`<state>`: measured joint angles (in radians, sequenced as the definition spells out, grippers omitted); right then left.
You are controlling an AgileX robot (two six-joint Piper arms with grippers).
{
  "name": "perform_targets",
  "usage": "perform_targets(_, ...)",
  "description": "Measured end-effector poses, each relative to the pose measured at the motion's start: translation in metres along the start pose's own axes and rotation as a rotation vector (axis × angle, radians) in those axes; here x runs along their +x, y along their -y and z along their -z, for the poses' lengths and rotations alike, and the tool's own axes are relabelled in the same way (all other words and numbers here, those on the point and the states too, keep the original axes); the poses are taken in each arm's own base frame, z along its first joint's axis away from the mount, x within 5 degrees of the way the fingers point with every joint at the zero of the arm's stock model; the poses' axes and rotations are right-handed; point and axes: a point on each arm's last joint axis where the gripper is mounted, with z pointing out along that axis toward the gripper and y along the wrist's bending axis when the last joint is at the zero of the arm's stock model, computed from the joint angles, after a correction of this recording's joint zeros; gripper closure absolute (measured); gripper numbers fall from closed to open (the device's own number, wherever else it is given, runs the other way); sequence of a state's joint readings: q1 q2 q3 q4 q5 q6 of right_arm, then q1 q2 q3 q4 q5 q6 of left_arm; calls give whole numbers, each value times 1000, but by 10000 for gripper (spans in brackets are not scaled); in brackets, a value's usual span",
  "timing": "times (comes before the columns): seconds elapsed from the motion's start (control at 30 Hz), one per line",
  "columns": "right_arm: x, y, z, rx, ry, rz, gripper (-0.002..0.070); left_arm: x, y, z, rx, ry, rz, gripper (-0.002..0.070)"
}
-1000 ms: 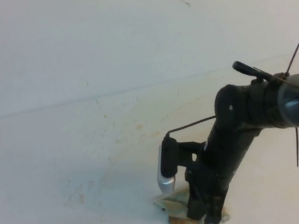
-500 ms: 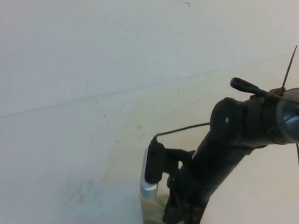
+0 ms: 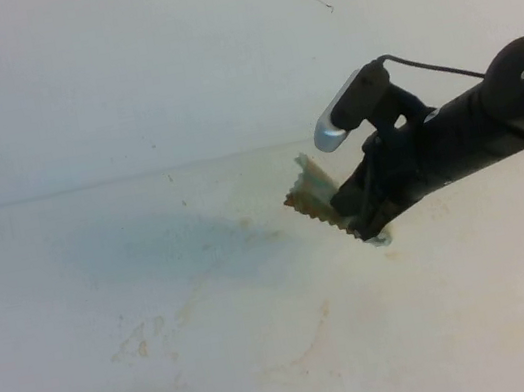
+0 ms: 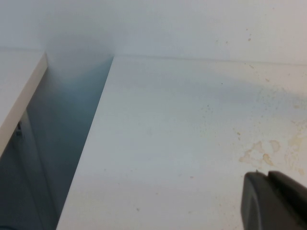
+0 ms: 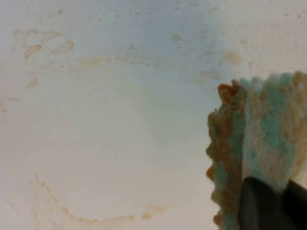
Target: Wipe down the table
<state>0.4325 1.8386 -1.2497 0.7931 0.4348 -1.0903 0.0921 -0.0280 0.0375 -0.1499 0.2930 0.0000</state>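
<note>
Green-orange cloth (image 3: 315,197) in right tool (image 3: 360,223), left tool (image 4: 276,201), both above table (image 3: 105,285)

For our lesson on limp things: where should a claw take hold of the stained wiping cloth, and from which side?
Pinch one edge from above: the cloth is thin and limp, so the rest hangs free to wipe. The right claw grips it that way above the table's far side; the left claw is near the table's left edge.
</note>
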Motion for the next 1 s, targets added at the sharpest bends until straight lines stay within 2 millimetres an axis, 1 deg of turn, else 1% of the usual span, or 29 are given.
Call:
perform_targets(0.07, 2, 7, 5, 5, -1, -19, 608, 0, 0, 0, 0, 0, 0, 675)
perform_targets(0.13, 4, 12, 8, -1, -8, -35, 561, 0, 0, 0, 0, 0, 0, 675)
perform_targets(0.3, 5, 12, 14, -28, -19, -44, 390, 0, 0, 0, 0, 0, 0, 675)
perform_targets(0.37, 3, 10, 19, -34, -12, -40, 361, 0, 0, 0, 0, 0, 0, 675)
perform_targets(0.43, 0, 8, 24, -43, -6, -34, 356, 0, 0, 0, 0, 0, 0, 675)
perform_targets(0.47, -2, 6, 28, -48, 0, -29, 363, 0, 0, 0, 0, 0, 0, 675)
perform_targets(0.53, -6, 3, 38, -56, 9, -12, 408, 0, 0, 0, 0, 0, 0, 675)
perform_targets(0.63, -16, -4, 61, -44, 49, 27, 560, 0, 0, 0, 0, 0, 0, 675)
perform_targets(0.7, -24, -9, 80, -25, 90, 57, 626, 0, 0, 0, 0, 0, 0, 675)
perform_targets(0.77, -31, -14, 99, -6, 134, 81, 654, 0, 0, 0, 0, 0, 0, 675)
perform_targets(0.9, -42, -26, 135, 26, 215, 131, 670, 0, 0, 0, 0, 0, 0, 675)
perform_targets(1.0, -45, -33, 150, 24, 245, 144, 672, 0, 0, 0, 0, 0, 0, 675)
